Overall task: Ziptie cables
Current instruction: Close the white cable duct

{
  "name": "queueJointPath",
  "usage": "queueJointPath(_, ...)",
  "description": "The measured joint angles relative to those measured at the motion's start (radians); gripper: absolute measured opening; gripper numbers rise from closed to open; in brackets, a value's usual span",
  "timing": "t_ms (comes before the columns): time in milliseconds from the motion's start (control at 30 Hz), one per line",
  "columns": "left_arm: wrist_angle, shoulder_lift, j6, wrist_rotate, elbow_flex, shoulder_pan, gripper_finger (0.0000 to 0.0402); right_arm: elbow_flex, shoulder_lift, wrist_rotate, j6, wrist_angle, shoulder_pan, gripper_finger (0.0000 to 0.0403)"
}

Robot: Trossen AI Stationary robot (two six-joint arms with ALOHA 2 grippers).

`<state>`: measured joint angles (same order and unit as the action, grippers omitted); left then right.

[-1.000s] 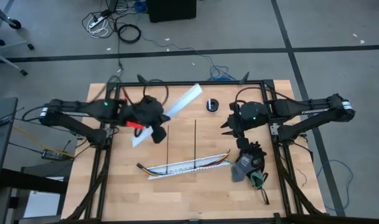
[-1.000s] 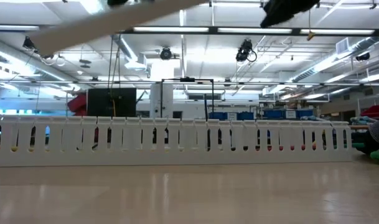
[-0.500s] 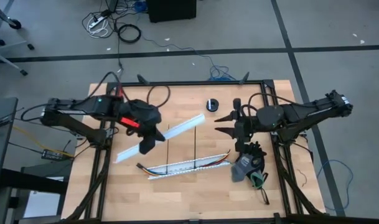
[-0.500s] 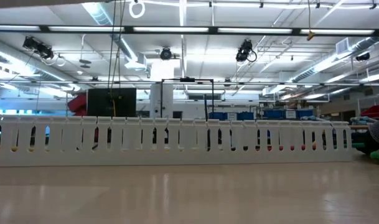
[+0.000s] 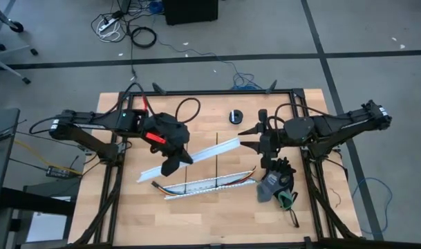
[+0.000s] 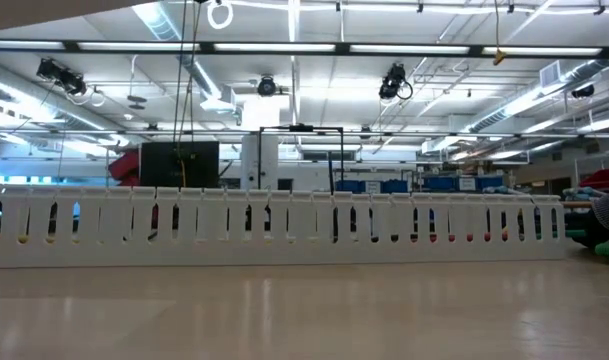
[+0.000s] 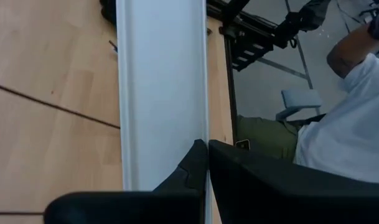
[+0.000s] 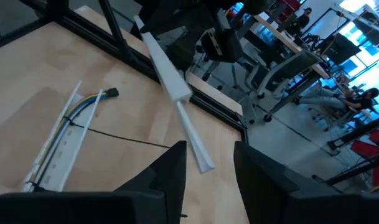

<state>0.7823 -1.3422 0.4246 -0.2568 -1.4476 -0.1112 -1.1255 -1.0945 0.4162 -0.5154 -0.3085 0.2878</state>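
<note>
The cables [image 5: 232,180] lie in a long white slotted channel [image 5: 196,186] on the table, coloured ends sticking out [image 8: 89,102]. Two zipties [image 5: 186,174] [image 5: 217,166] lie flat across the channel. My left gripper [image 5: 174,164] is shut on a long white cover strip [image 5: 210,151], which hangs over the table just beyond the channel. My right gripper [image 5: 242,138] stands open in the air off the strip's right end, pointing toward the table's left, with nothing between its fingers [image 8: 177,165]. My left gripper pinches one long edge of the cover strip [image 7: 198,134] between its two fingers, nearer the strip's left end. The fingers come slanting down from the far left side. The strip is lifted clear of the table and lies roughly level.
A dark glove-like bundle [image 5: 276,183] lies by the channel's right end. A small black round object [image 5: 236,116] sits near the far edge. A black frame [image 5: 293,93] rims the table. In the low view the channel [image 6: 284,225] spans the whole width.
My left gripper has carried the cover strip toward the near edge; the strip has turned from a steep diagonal to nearly parallel with the channel. My right gripper has risen and turned level toward the table's left, then kept still.
</note>
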Motion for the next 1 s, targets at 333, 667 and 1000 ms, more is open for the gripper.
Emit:
queueJointPath(333,-0.056,-0.009,-0.031,0.0,-0.001,0.0,0.0,0.001,-0.064,-0.048,0.04,0.032,-0.002,0.0128)
queueJointPath(667,-0.056,-0.054,-0.047,-0.004,-0.001,0.0,0.0,0.001,-0.141,-0.044,0.034,0.108,-0.003,0.0127)
queueJointPath(1000,-0.075,-0.061,-0.084,0.009,-0.001,0.0,0.0,0.002,-0.139,-0.045,0.04,0.157,0.038,0.0118)
